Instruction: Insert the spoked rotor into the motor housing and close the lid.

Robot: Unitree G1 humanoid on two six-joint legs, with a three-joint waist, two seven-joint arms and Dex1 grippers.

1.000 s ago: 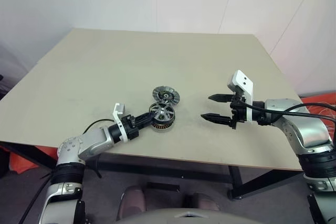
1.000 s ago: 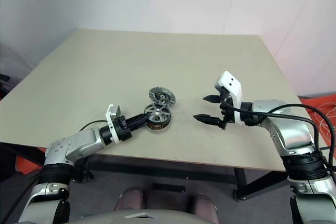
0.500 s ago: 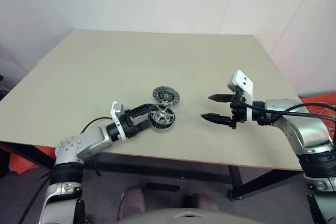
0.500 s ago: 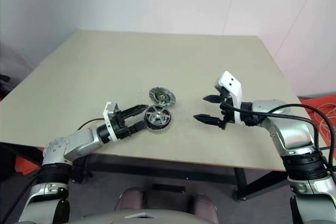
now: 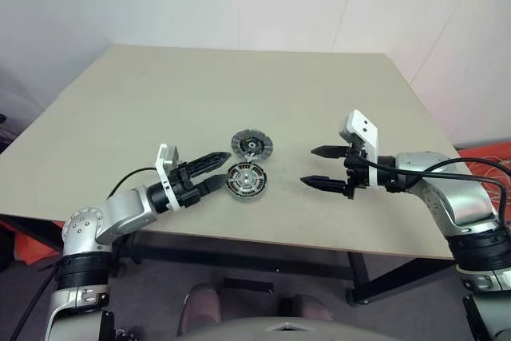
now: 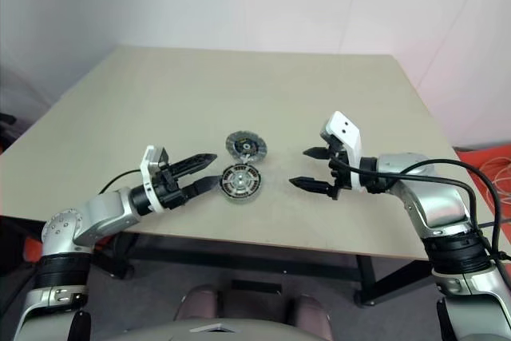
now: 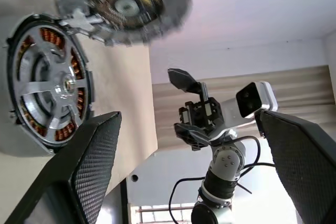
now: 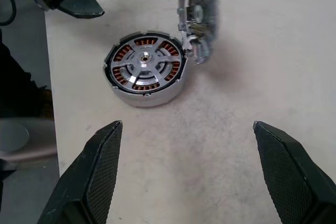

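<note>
The left tool (image 5: 209, 171) hangs just above the surface (image 5: 160, 109) near its front edge, its two black fingers spread wide with nothing between them, their tips pointing at the motor housing (image 5: 246, 180) and stopping just short of its rim. The right tool (image 5: 321, 167) is likewise spread wide and holds nothing; it hovers over the surface on the other side of the housing, well apart from it, with its fingers aimed back toward the left tool. Between the two tools the motor housing lies flat, a shallow silver can with copper-brown windings visible through the gaps of the spoked rotor (image 8: 145, 67), which sits inside it with its silvery spokes and centre hub facing up. In the right wrist view the rotor's dark rim lines up with the housing's wall, and the housing's silver side shows below it. The lid (image 5: 252, 145), a round grey disc with a dark face and a small centre hub, lies just beyond the housing, toward the far side of the surface; whether the two touch cannot be told. In the left wrist view the lid appears right at the housing's edge, with the right tool seen beyond both parts.
</note>
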